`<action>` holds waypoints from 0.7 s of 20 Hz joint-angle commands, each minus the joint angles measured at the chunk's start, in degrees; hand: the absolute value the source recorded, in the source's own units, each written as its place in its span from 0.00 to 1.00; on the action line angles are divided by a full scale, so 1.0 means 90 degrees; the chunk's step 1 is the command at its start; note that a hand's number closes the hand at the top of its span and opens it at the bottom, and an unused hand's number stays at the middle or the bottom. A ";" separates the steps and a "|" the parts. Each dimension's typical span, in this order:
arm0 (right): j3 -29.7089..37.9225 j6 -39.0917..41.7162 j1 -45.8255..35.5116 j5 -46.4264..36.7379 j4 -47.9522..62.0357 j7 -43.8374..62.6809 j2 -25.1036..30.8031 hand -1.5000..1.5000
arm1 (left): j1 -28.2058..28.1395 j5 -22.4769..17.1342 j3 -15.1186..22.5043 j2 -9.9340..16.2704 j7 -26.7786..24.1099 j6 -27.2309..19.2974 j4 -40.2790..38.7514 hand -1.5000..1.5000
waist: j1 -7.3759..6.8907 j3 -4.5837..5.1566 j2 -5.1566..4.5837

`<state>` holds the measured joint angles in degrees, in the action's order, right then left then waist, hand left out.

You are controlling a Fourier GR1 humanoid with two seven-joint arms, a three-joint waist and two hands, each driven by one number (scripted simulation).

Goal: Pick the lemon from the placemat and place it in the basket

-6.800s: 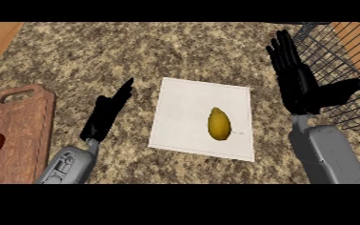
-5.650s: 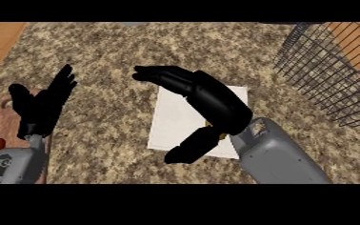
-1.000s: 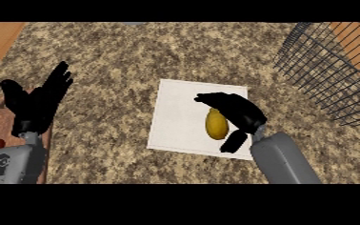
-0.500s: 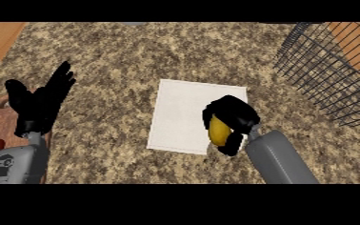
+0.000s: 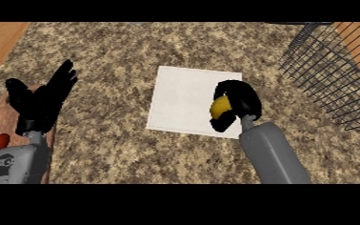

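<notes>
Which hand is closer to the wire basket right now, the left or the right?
The right hand. It sits over the white placemat, curled round the lemon, just left of the basket. The left hand rests open at the far left edge, across the counter.

Yellow lemon (image 5: 220,107) – wrapped in the right hand (image 5: 237,102) over the white placemat's (image 5: 184,100) right side – dark wire basket (image 5: 325,76) well apart at far right.
</notes>
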<state>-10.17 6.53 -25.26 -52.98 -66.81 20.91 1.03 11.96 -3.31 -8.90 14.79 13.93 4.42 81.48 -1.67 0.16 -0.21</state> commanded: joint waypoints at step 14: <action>-0.2025 -0.5285 -0.3032 0.0188 0.0354 0.4612 -0.0114 1.00 | 0.0335 -0.0017 0.0040 0.0044 0.0074 0.0150 -0.0319 0.50 | -0.0282 -0.0003 0.0015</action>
<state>-23.69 -32.38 -45.47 -46.69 -65.52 52.65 0.14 15.27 -2.53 -7.20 13.90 14.13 4.92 79.12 -4.66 0.04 -0.37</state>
